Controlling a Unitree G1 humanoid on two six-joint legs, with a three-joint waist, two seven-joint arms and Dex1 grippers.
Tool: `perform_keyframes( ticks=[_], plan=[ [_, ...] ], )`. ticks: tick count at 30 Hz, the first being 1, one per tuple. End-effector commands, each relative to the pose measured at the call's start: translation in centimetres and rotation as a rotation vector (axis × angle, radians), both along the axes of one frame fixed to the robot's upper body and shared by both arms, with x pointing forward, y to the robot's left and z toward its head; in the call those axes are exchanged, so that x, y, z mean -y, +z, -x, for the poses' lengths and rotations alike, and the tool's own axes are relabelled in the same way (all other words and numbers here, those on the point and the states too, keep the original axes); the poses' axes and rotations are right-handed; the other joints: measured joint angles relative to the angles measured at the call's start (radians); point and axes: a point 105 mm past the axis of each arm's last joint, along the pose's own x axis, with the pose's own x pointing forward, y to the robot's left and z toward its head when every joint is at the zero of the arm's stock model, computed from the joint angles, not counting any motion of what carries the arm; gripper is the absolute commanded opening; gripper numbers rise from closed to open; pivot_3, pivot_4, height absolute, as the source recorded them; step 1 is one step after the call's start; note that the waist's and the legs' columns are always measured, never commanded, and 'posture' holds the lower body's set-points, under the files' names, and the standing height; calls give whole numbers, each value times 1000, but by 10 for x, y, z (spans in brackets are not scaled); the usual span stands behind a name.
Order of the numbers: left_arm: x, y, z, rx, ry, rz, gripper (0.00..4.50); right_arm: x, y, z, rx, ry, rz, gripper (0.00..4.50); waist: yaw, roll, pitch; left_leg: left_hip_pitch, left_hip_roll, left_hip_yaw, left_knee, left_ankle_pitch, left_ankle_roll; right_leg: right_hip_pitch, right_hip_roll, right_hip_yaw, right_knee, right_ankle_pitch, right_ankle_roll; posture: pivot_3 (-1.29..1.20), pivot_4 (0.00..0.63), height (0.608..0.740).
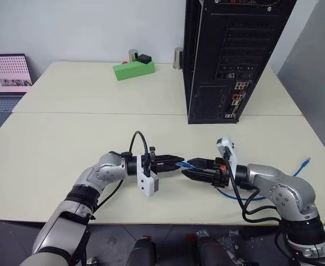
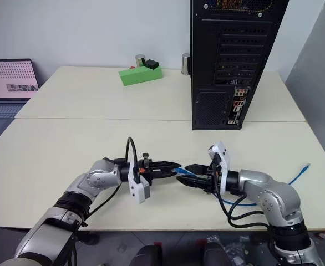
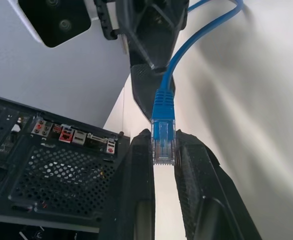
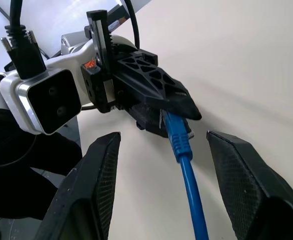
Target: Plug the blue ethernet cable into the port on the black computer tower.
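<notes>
- Right now our left tool (image 1: 175, 162) is clamped on the plug of the blue ethernet cable (image 3: 163, 131), well in front of the black computer tower (image 1: 229, 55).
- Our right tool (image 4: 159, 165) stands apart around the cord; a snag could tug the plug askew.
- Misaligned, it could miss the port (image 1: 238, 95).

Count: 1 black computer tower (image 1: 229, 55), standing at the far side of the counter (image 1: 68, 149). 1 blue ethernet cable (image 1: 295, 173) in front of the tower. 1 green block (image 1: 132, 69) left of the tower, 2 metal cylinders (image 1: 133, 55) near it. 1 laptop (image 1: 4, 83) far left. 2 grippers: left gripper (image 1: 173, 162), right gripper (image 1: 193, 169).
</notes>
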Motion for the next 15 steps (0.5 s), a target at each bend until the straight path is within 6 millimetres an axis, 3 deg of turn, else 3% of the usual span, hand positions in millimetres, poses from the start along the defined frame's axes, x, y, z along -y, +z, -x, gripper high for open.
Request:
perform_keyframes(
  ticks=[1,5,15],
  plan=[
    [1,11,1,50,-18,20,295,-4,10,0,29,18,-33,2908,0,0,0,0,0,0,0,0,0,0,0,0,0,0,0,0,150,740],
    [2,12,1,55,-18,24,295,-4,10,0,28,18,-31,2239,0,0,0,0,0,0,0,0,0,0,0,0,0,0,0,0,150,740],
    [3,15,1,67,-14,39,295,-5,10,-3,25,18,-30,14,0,0,0,0,0,0,0,0,0,0,0,0,0,0,0,0,150,740]
  ],
)
